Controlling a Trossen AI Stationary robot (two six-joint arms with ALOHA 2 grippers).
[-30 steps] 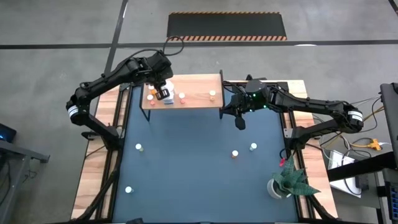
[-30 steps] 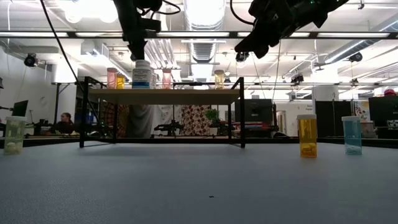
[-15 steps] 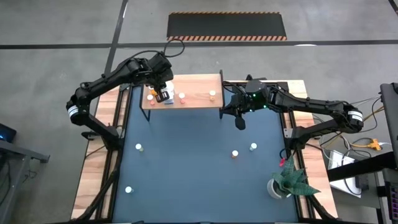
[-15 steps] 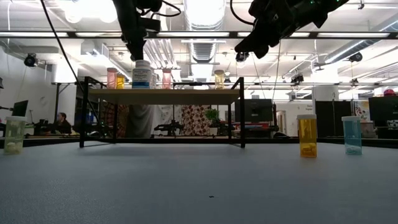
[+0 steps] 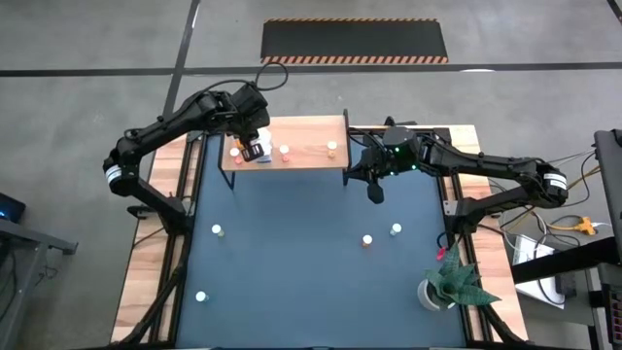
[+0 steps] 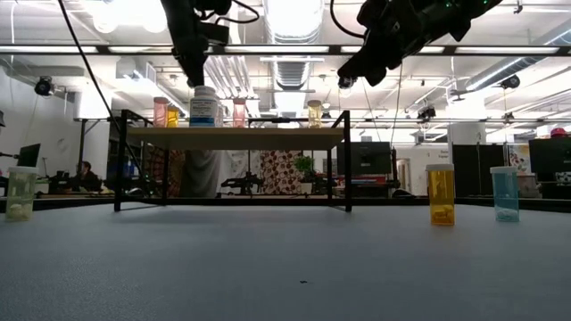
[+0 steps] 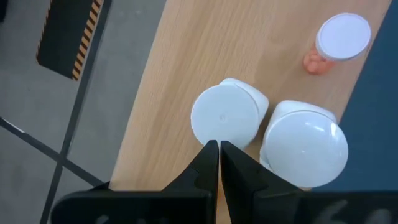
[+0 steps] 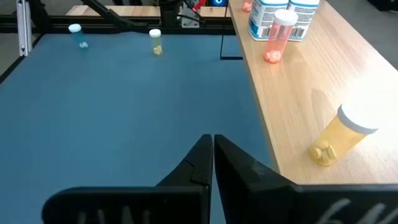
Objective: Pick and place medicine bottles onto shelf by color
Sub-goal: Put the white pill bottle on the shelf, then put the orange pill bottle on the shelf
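The wooden shelf (image 5: 306,136) stands at the table's far edge. On it are two large white bottles (image 7: 224,118) (image 7: 303,142) side by side, a pink bottle (image 7: 341,38) and a yellow bottle (image 8: 345,134). My left gripper (image 7: 218,144) is shut and points down over the shelf's left part, its tips at the rim of one white bottle's cap. My right gripper (image 5: 375,194) hangs shut above the mat, off the shelf's right end. Small bottles stand on the mat: two on the left (image 5: 218,230) (image 5: 200,297), two on the right (image 5: 367,240) (image 5: 396,229). My left gripper has its shut fingertips (image 7: 210,149) at the edge of the large white bottle's cap (image 7: 214,134), coming from above and pointing steeply down. Whether they touch the cap I cannot tell. The bottle stands upright on the shelf.
A potted green plant (image 5: 452,282) sits at the mat's near right corner. The blue mat (image 5: 311,262) lies open between the scattered bottles. The shelf's black legs (image 6: 346,160) stand at the mat's far edge.
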